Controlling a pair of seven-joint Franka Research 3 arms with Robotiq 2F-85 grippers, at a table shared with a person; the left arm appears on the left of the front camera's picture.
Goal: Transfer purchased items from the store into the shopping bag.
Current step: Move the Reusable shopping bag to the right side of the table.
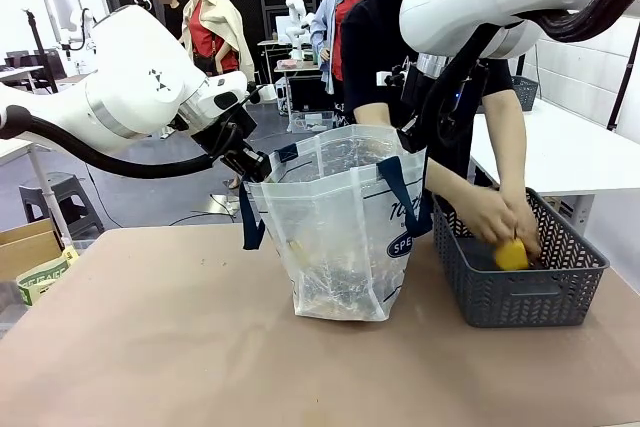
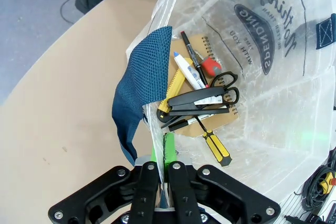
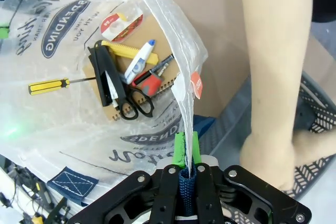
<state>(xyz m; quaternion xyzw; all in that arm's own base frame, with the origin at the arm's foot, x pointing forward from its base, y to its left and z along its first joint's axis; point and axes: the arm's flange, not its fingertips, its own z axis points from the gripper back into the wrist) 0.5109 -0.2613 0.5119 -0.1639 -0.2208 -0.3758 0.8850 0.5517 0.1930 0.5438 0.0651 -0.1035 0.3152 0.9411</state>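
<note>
The clear shopping bag (image 1: 340, 232) stands upright mid-table with its mouth held wide. My left gripper (image 1: 256, 165) is shut on its left rim by a navy strap (image 2: 137, 90); in the left wrist view the left gripper (image 2: 164, 141) pinches the plastic. My right gripper (image 3: 187, 139) is shut on the opposite rim and its navy strap. At the bag's bottom lie black scissors (image 2: 209, 98), a yellow-handled screwdriver (image 2: 216, 148), a brown notebook (image 3: 97, 69), a yellow cutter and pens. Both of the person's hands are in the grey basket (image 1: 520, 299), holding a yellow item (image 1: 511, 254).
The person's forearm (image 3: 273, 72) reaches down just right of the bag, close to my right gripper. The basket sits against the bag's right side. A cardboard box (image 1: 25, 247) stands off the table's left edge. Bare tabletop (image 1: 150, 347) lies in front and to the left.
</note>
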